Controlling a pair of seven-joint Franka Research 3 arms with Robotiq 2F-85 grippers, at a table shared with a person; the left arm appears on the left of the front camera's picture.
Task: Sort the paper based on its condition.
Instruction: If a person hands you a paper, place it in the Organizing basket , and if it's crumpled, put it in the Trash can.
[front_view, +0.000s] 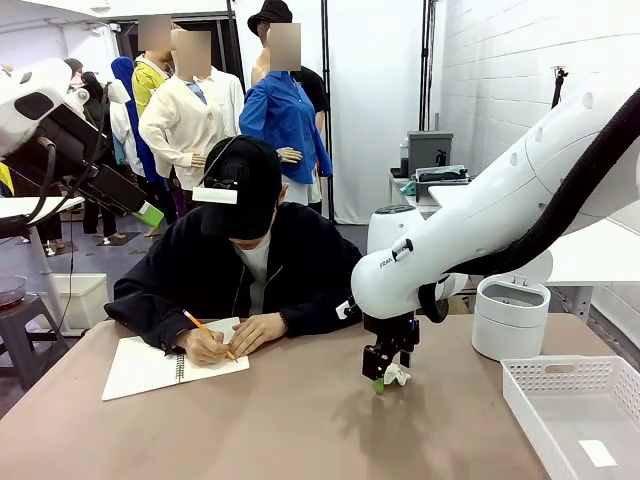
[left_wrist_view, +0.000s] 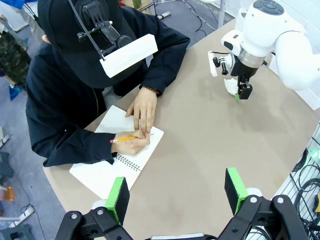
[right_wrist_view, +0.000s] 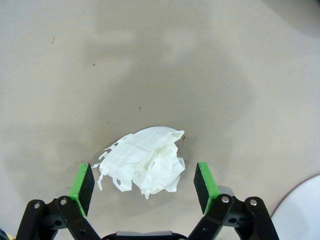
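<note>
right gripper (right_wrist_view: 144, 181): wide open, nothing held, green pads on either side of the paper and not touching it
paper (right_wrist_view: 145, 167): crumpled white wad, flat on the table right between the pads, low centre of the right wrist frame; in the front view (front_view: 398, 375) it peeks out just behind the fingertips, a bit right of centre
right arm: comes in from the right of the front frame, elbow high, then drops so the gripper (front_view: 382, 383) points pretty much straight down, tips at the tabletop or very close to it, can't tell which
table (front_view: 300, 430): plain tan top, a few tiny dark specks near the paper in the wrist view, gripper shadow around the wad
left gripper (left_wrist_view: 176, 189): also released, jaws spread, held high at the left end and looking down on the table
left arm: up in the upper left of the front frame, well away from the paper
basket (front_view: 560, 365): white mesh one, lower right corner, a small white slip lying in it
tub (front_view: 510, 318): white, round, just behind the basket
person (front_view: 240, 260): far side, dark top and cap, hunched over
notebook (front_view: 150, 365): spiral one, open, left of centre, person writing in it with an orange pencil (front_view: 205, 330)
room: white walls and curtain behind
</note>
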